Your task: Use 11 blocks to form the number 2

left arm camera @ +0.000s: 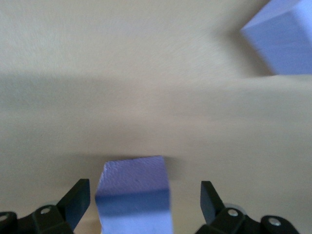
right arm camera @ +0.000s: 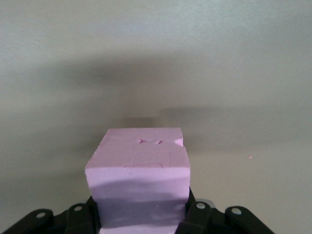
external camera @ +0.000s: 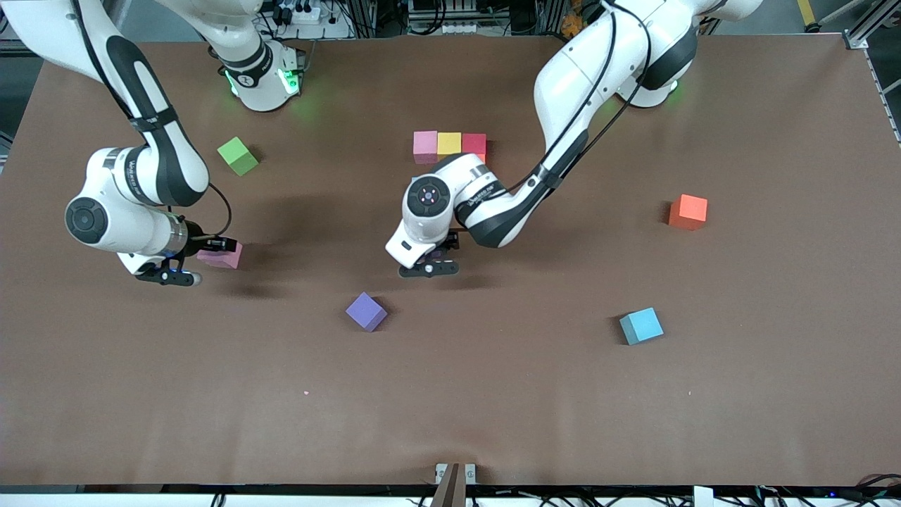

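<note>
A pink block (external camera: pixel 425 144), a yellow block (external camera: pixel 449 143) and a red block (external camera: pixel 474 144) stand touching in a row at mid-table. The left arm covers the table just nearer the camera than this row. My left gripper (external camera: pixel 429 266) hangs low there, open. A bluish block (left arm camera: pixel 135 195) rests on the table between its fingers (left arm camera: pixel 78 197) with gaps on both sides. My right gripper (right arm camera: pixel 141 222) is shut on another pink block (right arm camera: pixel 139 165), which also shows toward the right arm's end of the table (external camera: pixel 224 257).
A purple block (external camera: pixel 366 311) lies loose just nearer the camera than the left gripper and shows in its wrist view (left arm camera: pixel 285 41). An orange block (external camera: pixel 688 212) and a light blue block (external camera: pixel 641 325) lie toward the left arm's end. A green cube (external camera: pixel 238 155) sits near the right arm's base.
</note>
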Tool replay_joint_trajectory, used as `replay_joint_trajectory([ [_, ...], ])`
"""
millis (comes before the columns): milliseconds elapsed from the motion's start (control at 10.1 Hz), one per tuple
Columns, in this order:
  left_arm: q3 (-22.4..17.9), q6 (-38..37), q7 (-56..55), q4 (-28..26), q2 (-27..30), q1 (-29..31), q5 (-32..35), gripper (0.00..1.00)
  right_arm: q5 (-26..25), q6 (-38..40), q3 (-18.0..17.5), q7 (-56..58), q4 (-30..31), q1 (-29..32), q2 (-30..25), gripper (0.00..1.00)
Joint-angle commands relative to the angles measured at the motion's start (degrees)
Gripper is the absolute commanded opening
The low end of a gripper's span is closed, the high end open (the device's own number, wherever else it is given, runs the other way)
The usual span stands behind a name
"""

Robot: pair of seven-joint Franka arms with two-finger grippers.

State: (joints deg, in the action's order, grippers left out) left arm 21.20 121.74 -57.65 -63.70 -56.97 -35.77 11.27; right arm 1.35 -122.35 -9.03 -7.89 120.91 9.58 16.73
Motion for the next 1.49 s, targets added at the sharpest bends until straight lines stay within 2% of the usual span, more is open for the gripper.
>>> replay_joint_trajectory([
  [0,-0.4,-0.5,-2.1,-0.9,4.7,0.3,-1.2,1.0,3.3,4.1,0.2,-4.1,-3.5,-3.2,-0.5,0.16],
  [99,-0.8,-1.0,-2.4,-1.0,7.4,1.4,-1.5,1.0,4.0,4.1,0.2,-7.0,-4.0,-4.9,-0.4,0.17],
  [297,-0.6,-3.6,-2.3,-1.4,12.3,7.4,-1.4,1.0,6.6,4.1,0.2,-14.7,-5.0,-9.5,0.1,0.16],
  [496,-0.6,-12.5,-0.4,-1.4,15.7,14.2,-1.2,1.0,10.6,4.1,0.2,-21.8,-5.9,-13.8,0.2,0.17],
  [694,-0.7,-21.2,6.8,-1.9,18.3,19.7,-0.6,1.0,12.2,4.1,0.2,-31.4,-7.7,-18.6,0.4,0.17],
  [793,-0.7,-23.0,11.9,-3.6,19.9,23.3,-0.5,1.0,14.4,4.0,0.3,-34.8,-9.1,-20.6,1.4,0.16],
  [992,-0.7,-23.7,22.2,-5.5,20.1,31.2,-1.0,1.0,17.5,3.5,0.3,-40.9,-11.8,-23.9,2.9,0.17],
  [1091,-0.8,-23.2,23.0,-7.4,19.4,33.5,-0.6,1.0,18.4,3.3,0.3,-44.5,-13.6,-25.4,4.0,0.17],
  [1388,-1.4,-19.8,22.6,-9.9,17.4,36.2,1.9,1.0,18.6,-0.2,0.3,-56.8,-17.9,-31.2,7.7,0.17],
])
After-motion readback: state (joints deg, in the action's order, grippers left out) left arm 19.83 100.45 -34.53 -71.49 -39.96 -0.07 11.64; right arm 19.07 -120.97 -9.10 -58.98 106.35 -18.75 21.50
